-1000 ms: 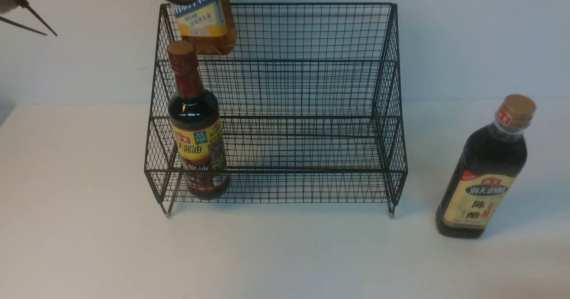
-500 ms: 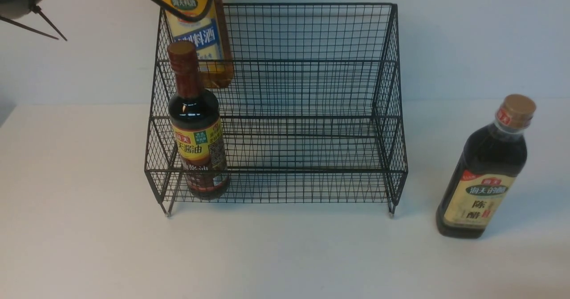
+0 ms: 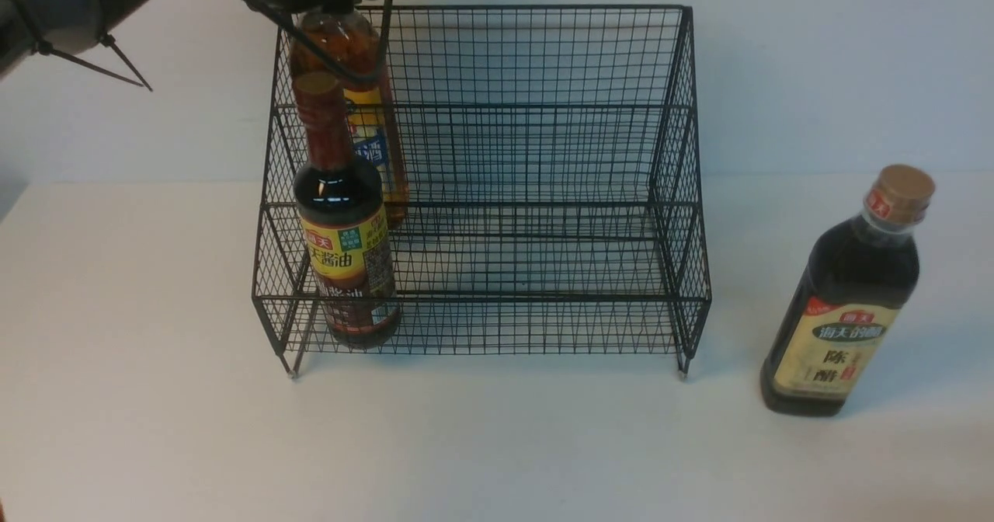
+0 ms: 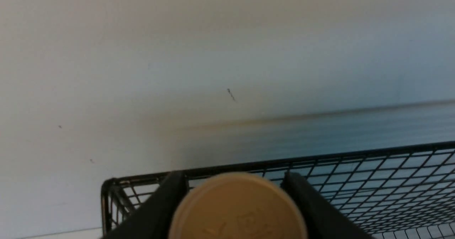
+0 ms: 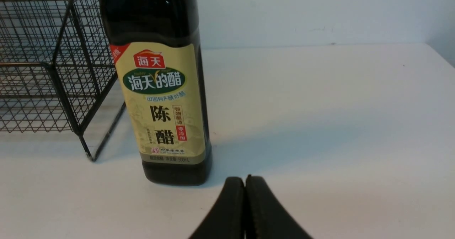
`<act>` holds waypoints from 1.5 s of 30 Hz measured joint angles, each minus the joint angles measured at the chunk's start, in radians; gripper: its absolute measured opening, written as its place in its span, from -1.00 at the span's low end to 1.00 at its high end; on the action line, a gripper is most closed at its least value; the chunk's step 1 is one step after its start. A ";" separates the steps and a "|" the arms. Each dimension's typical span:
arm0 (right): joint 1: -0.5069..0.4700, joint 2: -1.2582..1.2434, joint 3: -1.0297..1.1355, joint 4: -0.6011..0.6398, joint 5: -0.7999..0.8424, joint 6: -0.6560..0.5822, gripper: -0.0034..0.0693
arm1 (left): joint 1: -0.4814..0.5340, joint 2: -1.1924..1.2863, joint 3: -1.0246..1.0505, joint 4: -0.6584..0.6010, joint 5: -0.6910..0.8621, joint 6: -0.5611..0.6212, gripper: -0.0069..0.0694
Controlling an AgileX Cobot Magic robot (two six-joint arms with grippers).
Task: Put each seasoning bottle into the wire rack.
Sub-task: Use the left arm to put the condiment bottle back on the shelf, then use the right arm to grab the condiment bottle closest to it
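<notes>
My front camera looks forward and down from between the arms, taking in the whole wire rack [image 3: 481,188] at middle range. My left wrist camera sits close above the rack's back corner [image 4: 110,185], facing the wall. My right wrist camera is low beside the rack's right end [image 5: 71,72], which the front view shares

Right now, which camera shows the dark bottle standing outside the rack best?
The front view: the dark bottle shows whole there, tan cap to base, standing on the table to the right of the rack. The right wrist view shows its label and base bigger, but cuts off the top. The left wrist view misses it.
</notes>
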 joint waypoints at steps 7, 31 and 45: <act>0.000 0.000 0.000 0.000 0.000 0.000 -0.94 | 0.000 0.000 -0.002 0.000 0.016 -0.006 -0.01; 0.000 0.000 0.000 0.000 0.000 0.000 -0.94 | 0.000 -0.216 -0.021 -0.001 0.062 -0.010 0.38; 0.000 0.000 0.000 0.000 0.000 -0.001 -0.94 | 0.000 -0.654 0.083 -0.021 0.326 0.006 -0.83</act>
